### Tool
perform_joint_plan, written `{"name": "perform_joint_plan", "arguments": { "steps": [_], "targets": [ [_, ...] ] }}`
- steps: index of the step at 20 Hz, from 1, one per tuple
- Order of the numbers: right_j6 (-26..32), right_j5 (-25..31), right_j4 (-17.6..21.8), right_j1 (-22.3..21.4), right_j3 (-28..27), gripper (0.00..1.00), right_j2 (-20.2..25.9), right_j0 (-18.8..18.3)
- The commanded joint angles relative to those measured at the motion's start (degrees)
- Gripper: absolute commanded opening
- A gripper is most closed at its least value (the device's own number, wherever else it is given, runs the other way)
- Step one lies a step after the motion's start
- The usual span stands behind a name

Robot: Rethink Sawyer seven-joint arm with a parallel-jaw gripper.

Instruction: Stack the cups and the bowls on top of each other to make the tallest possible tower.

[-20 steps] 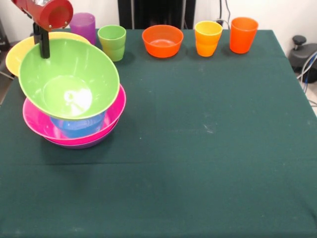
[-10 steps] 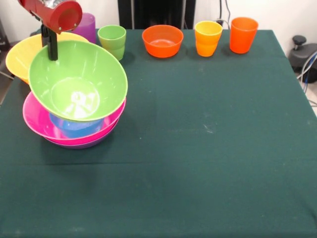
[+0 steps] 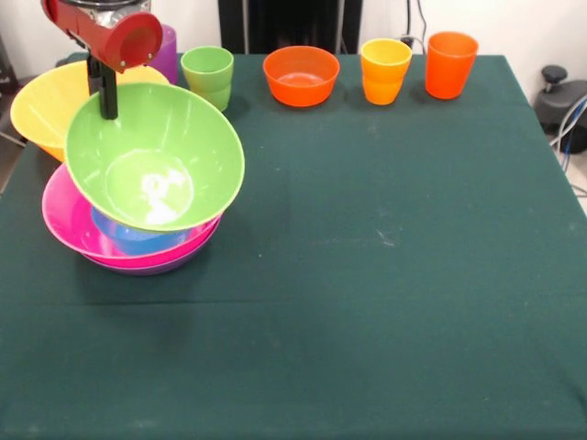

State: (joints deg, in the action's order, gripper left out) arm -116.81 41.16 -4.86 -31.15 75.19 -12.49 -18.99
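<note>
With your jaws [image 3: 108, 103] clenched on the far rim of the light green bowl [image 3: 154, 158], tilted at nine o'clock on the counter [image 3: 385, 275], level it over the blue bowl [image 3: 128, 240] in the pink bowl [image 3: 64, 220] before letting go.

Dark green tablecloth [image 3: 385, 275]; white wall [image 3: 514, 23] behind, black panel [image 3: 289, 23], cables [image 3: 569, 119] at right
</note>
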Motion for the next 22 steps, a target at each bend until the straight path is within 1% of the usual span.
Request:
{"name": "perform_joint_plan", "arguments": {
  "steps": [1, 6, 11, 19, 22],
  "targets": [
    [-3.4, -2.1, -0.3, 4.1, 1.6, 0.0, 7.4, 0.7],
    [-3.2, -3.3, 0.2, 4.8, 1.0, 0.0, 7.3, 0.6],
    [-3.1, -2.3, -0.5, 5.2, 0.7, 0.0, 7.6, 0.1],
    [-2.7, -0.1, -0.8, 4.1, 1.0, 0.0, 7.6, -0.1],
    [-2.7, -0.5, -1.1, 3.6, 2.2, 0.0, 7.8, -0.3]
  ]
}}
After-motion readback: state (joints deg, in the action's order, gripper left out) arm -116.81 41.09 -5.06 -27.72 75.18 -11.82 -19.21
